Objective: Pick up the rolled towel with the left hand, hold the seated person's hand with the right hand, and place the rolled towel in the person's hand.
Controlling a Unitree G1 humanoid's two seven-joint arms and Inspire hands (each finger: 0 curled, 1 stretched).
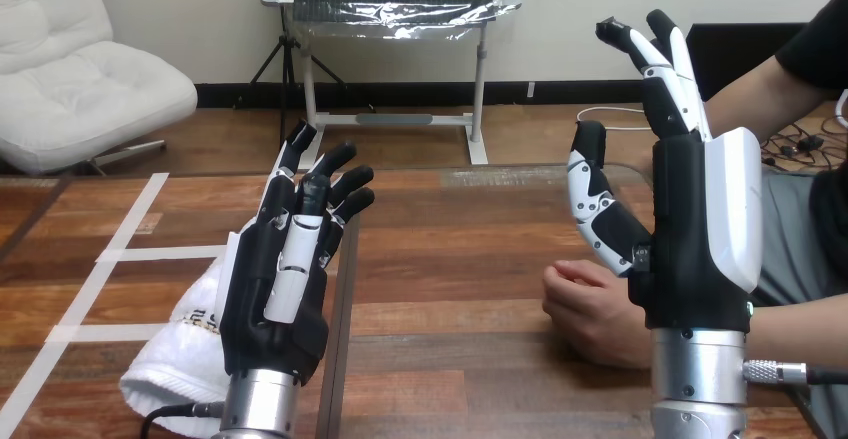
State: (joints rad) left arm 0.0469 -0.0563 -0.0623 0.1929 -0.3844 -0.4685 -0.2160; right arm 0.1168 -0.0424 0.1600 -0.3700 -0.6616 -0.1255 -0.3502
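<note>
text: none readable | rolled towel (172, 359): dark print at its edge, too small to read

The table (450, 259) bears rolled towel (172, 351), person's hand (588, 311).

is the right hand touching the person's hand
Cannot tell. In the head view the right hand overlaps the person's hand, hiding any contact or gap.

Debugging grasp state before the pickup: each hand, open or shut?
Left hand: open, fingers straight, over the rolled towel, not gripping it.
Right hand: open, fingers raised, beside the person's hand, not holding it.
</note>
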